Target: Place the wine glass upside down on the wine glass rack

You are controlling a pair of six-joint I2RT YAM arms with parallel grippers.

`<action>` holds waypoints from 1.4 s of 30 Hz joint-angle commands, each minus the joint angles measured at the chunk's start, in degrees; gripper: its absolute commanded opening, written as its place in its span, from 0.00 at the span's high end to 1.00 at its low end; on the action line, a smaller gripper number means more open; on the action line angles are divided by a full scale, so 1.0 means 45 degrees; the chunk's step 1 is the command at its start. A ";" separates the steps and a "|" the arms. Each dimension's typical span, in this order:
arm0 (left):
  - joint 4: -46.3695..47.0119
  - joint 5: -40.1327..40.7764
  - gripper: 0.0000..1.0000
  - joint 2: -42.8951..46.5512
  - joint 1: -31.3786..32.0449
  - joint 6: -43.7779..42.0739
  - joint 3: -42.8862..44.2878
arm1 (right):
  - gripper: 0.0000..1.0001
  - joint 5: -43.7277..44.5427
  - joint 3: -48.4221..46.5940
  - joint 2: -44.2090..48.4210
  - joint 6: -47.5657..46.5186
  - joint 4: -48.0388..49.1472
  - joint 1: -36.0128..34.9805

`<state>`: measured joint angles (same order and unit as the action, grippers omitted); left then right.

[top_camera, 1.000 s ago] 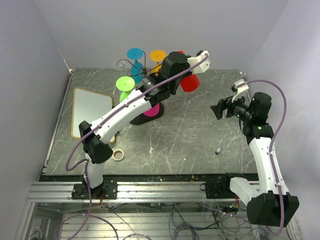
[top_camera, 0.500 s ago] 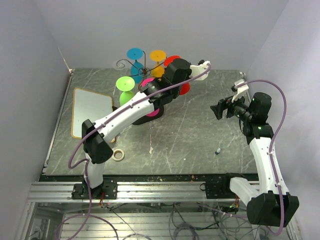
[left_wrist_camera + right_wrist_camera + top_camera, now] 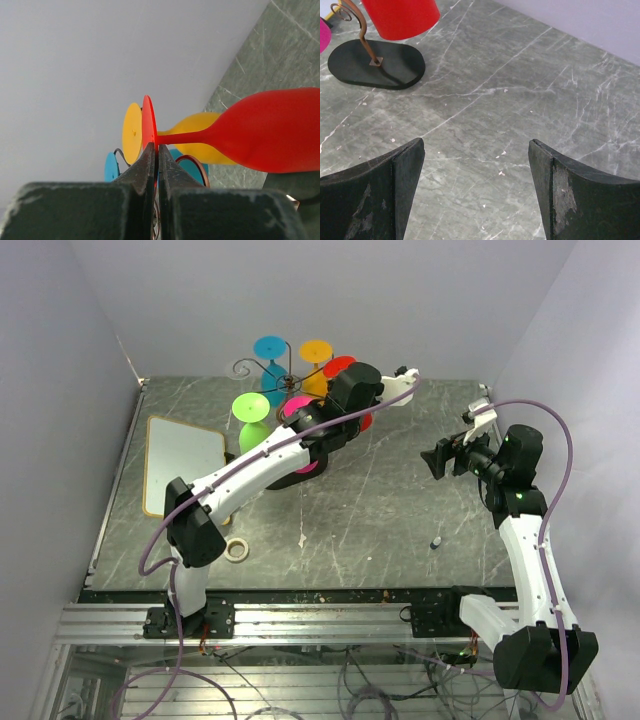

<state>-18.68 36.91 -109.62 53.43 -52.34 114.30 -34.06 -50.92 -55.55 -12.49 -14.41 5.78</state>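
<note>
On the left, the wine glass rack [image 3: 370, 65] stands at the back of the tabletop [image 3: 380, 510]. My left hand [image 3: 157, 149] is clamped on the foot of the red wine glass [image 3: 270, 132], foot up at the rack's right side, just beside the yellow glass [image 3: 132, 131]. I cannot tell whether it sits on an arm. My right hand [image 3: 477, 165] hangs open, well apart.

Five wine glasses [image 3: 270, 348] gather at eleven o'clock on the table [image 3: 400, 510]: one blue glass [image 3: 270, 346], one orange glass [image 3: 316, 350], one red glass [image 3: 340, 366], one green glass [image 3: 250, 407], one pink glass [image 3: 292, 406]. One wine glass rack [image 3: 350, 62] stands among them. One white board [image 3: 183, 465] at nine o'clock, one tape ring [image 3: 237, 550] at seven, one small dark object [image 3: 437, 541] at four.
</note>
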 commanded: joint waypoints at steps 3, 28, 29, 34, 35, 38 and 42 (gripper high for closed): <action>0.0240 0.0357 0.93 0.0438 -0.0197 -0.0143 -0.0010 | 0.16 -0.0108 0.0221 -0.0039 -0.0152 0.0225 0.0061; -0.0468 -0.0200 0.93 0.1858 -0.0572 0.0583 -0.1318 | 0.16 0.0023 0.0261 -0.0160 -0.0270 0.0235 0.0045; -0.0489 -0.0265 0.93 0.1939 -0.0580 0.0594 -0.1387 | 0.16 0.0022 0.0260 -0.0173 -0.0271 0.0235 0.0044; -0.0506 -0.0439 0.93 0.2252 -0.0562 0.0604 -0.1658 | 0.16 0.0031 0.0250 -0.0266 -0.0310 0.0204 0.0053; -0.0531 -0.0476 0.93 0.2295 -0.0554 0.0613 -0.1710 | 0.16 0.0031 0.0242 -0.0287 -0.0320 0.0179 0.0045; -0.0612 -0.0603 0.93 0.2429 -0.0564 0.0671 -0.1832 | 0.16 0.0050 0.0231 -0.0337 -0.0330 0.0161 0.0047; -0.0755 -0.0810 0.93 0.2569 -0.0540 0.0777 -0.1923 | 0.16 0.0087 0.0241 -0.0360 -0.0346 0.0176 0.0054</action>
<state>-21.41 34.87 -100.40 51.09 -49.87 105.91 -34.00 -50.33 -57.10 -13.17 -14.46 5.78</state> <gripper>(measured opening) 0.083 0.841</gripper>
